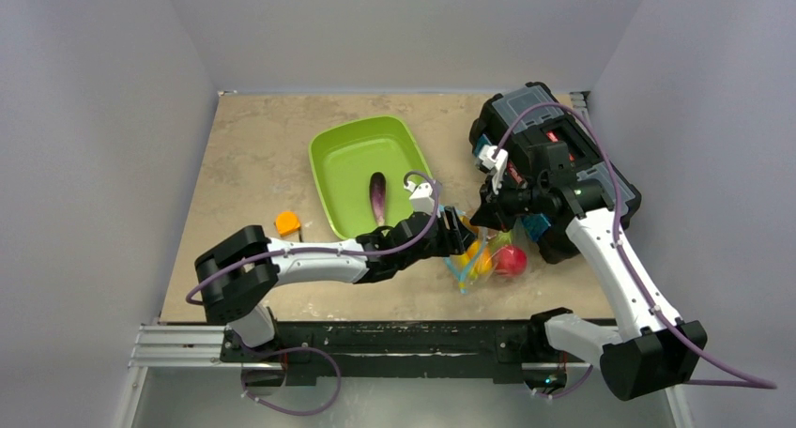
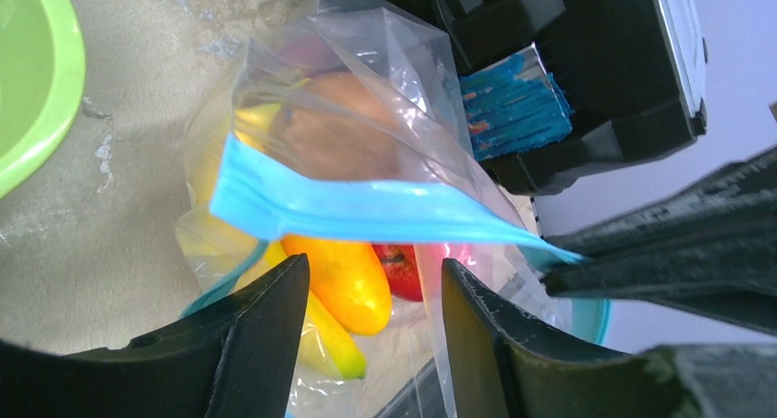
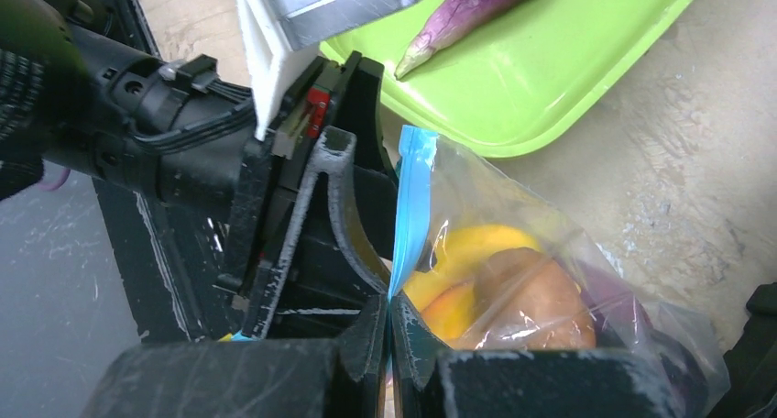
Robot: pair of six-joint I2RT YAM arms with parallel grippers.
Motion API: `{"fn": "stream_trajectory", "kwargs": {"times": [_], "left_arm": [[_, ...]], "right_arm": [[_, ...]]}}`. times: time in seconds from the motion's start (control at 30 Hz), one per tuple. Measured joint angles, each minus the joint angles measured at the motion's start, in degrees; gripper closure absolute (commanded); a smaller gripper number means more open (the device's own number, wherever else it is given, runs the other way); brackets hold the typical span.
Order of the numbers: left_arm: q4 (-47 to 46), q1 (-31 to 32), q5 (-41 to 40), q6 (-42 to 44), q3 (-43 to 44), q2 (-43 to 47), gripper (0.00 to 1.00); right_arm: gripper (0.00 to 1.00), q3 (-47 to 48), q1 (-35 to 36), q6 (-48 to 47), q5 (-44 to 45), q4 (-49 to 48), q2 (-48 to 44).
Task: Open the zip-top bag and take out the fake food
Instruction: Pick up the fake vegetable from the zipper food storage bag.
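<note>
2 white/blk arms (image 1: pixel 314 259), purple cables (image 1: pixel 191 295), scuffed blk tool fingers (image 2: pixel 261 345)

zip-top bag (image 2: pixel 385 79) clear, shiny crinkles, light blue zip strip (image 2: pixel 366 212). banana (image 2: pixel 334 345) yellow, orange piece (image 2: pixel 344 280), apple (image 1: pixel 510 259) red, brown piece (image 3: pixel 531 294). eggplant (image 1: pixel 377 196) purple, paler streaks. tray (image 1: pixel 347 156) lime green. tabletop (image 1: pixel 253 146) beige, marbled. block (image 1: pixel 287 223) near left, orange. toolbox (image 1: pixel 526 109) far right, black.

One tray (image 1: pixel 349 156), centre frame, with one eggplant (image 1: pixel 377 196). One bag (image 1: pixel 481 261), lower right; at least six pieces can be counted inside: one banana (image 2: pixel 332 343), one orange piece (image 2: pixel 344 282), one red piece (image 2: pixel 403 269), one brown piece (image 2: pixel 339 134), one green piece, one purple piece. One orange block (image 1: pixel 287 223) at left; one black case (image 1: pixel 554 146) at upper right.
</note>
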State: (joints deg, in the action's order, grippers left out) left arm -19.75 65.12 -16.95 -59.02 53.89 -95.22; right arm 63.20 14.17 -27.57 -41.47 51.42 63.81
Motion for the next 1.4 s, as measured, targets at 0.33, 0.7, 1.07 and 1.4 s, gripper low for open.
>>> {"fn": "stream_trajectory", "kwargs": {"times": [0.33,0.7,1.07,1.4], "left_arm": [[-0.4,-0.6,-4.2,-5.2,2.3,-2.0,0.46],[-0.4,-1.3,-5.2,-8.9,3.8,-5.4,0.42],[-0.2,-1.4,-9.3,-11.1,7.5,-8.3,0.37],[6.4,-1.4,-12.2,-16.8,11.2,-9.7,0.37]], "right_arm": [[1.0,1.2,-0.8,0.1,0.0,0.0,0.7],[1.0,1.2,-2.0,0.0,0.0,0.0,0.7],[1.0,1.8,-2.3,0.4,0.4,-0.5,1.6],[1.0,1.8,-2.9,0.8,1.5,-1.3,2.3]]}}
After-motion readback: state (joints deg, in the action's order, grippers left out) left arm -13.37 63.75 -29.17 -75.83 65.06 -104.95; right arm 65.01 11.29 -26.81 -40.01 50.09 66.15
